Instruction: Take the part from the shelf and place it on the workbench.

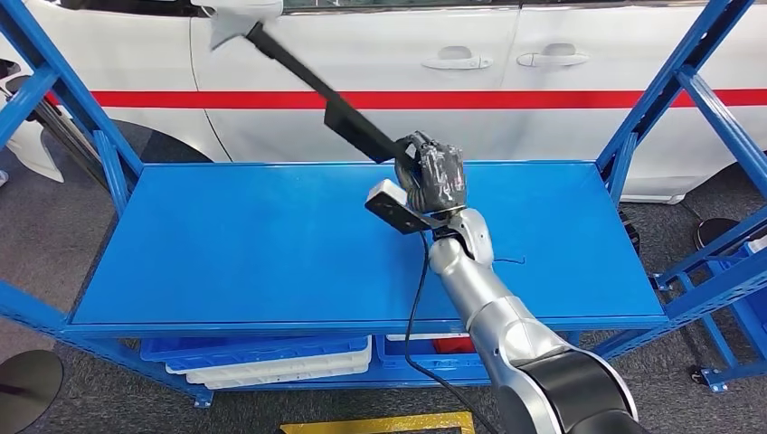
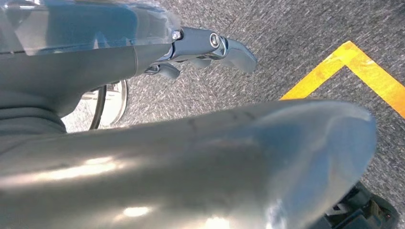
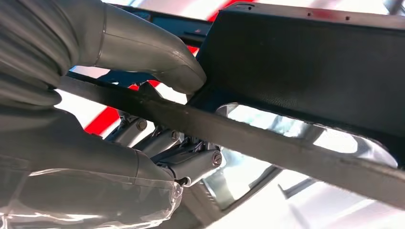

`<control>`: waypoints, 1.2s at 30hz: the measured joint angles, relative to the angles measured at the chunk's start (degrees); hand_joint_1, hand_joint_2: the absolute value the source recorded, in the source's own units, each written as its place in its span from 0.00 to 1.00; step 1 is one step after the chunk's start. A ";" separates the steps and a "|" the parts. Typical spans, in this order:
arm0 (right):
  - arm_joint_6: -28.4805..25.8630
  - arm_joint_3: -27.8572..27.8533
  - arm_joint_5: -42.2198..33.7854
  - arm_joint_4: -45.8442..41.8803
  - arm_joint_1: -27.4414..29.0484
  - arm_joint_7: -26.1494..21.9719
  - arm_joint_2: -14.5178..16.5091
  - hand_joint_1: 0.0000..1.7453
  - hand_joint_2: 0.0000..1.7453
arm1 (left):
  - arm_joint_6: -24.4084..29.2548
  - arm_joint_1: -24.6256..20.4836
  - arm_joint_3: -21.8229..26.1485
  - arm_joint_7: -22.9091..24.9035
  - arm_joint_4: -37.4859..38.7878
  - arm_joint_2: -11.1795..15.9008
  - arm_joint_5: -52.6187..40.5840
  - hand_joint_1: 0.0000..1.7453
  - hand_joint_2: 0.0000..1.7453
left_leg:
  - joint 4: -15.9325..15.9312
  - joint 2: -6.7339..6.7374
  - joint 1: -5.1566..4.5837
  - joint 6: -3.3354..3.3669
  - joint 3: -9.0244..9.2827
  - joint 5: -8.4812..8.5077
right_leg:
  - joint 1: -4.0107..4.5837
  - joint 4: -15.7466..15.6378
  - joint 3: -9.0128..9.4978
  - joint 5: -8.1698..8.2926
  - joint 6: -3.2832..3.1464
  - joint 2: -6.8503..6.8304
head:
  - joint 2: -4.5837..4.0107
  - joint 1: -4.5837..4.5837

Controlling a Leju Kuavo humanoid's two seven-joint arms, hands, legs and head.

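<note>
A long black part (image 1: 307, 77) slants up and away to the left above the blue shelf (image 1: 271, 244). My right hand (image 1: 432, 176) grips its near end, raised above the shelf's middle. In the right wrist view the thumb (image 3: 153, 52) presses on the part's black bar (image 3: 267, 143) and the darker fingers (image 3: 191, 160) curl under it; the part's wide black panel (image 3: 310, 71) spreads beyond. My left hand (image 2: 210, 47) hangs over grey floor with its fingers loosely bent and nothing in it.
Blue uprights (image 1: 665, 99) frame the shelf on both sides. A white car with a red stripe (image 1: 543, 98) stands close behind it. White and blue trays (image 1: 271, 362) lie on the lower level. A yellow floor line (image 2: 353, 71) runs below my left hand.
</note>
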 joint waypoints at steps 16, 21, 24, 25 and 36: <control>47.24 -6.56 -63.95 -29.41 11.25 7.14 0.38 1.00 1.00 | 0.09 0.90 5.93 -2.62 -0.01 0.09 6.99 0.00 0.00 | 0.00 -0.01 0.00 0.00 -0.05 0.00 | 0.00 -0.01 -0.06 0.00 0.00 -0.02 | 0.00 0.00; 54.41 -7.46 -74.88 -33.80 13.60 12.12 1.10 1.00 1.00 | -0.33 0.88 9.07 -7.69 -0.02 0.14 10.87 0.00 0.00 | 0.00 -0.01 0.00 0.00 -0.06 0.00 | 0.00 -0.01 -0.08 0.00 0.00 -0.02 | 0.00 0.00; 55.74 -7.57 -77.84 -36.08 14.71 13.42 1.51 1.00 1.00 | -0.25 0.81 10.77 -10.75 -0.04 0.14 12.01 0.00 0.25 | -0.01 -0.01 0.00 0.00 -0.05 0.00 | 0.00 -0.01 -0.09 0.00 0.00 -0.01 | 0.00 0.00; 56.59 -7.64 -79.73 -38.10 15.69 14.32 1.85 1.00 1.00 | 0.54 0.78 12.17 -13.82 -0.09 0.13 12.61 0.00 0.50 | -0.01 0.00 0.00 0.00 -0.05 0.00 | 0.01 -0.01 -0.09 0.00 0.00 0.01 | 0.00 0.00; 58.32 -4.27 -82.94 -51.49 19.71 17.96 3.94 1.00 1.00 | 0.13 0.71 20.44 -28.84 -0.44 -0.08 18.26 0.00 1.00 | -0.02 0.02 0.00 0.00 -0.08 0.00 | 0.00 -0.01 -0.11 0.00 0.00 0.03 | 0.00 0.00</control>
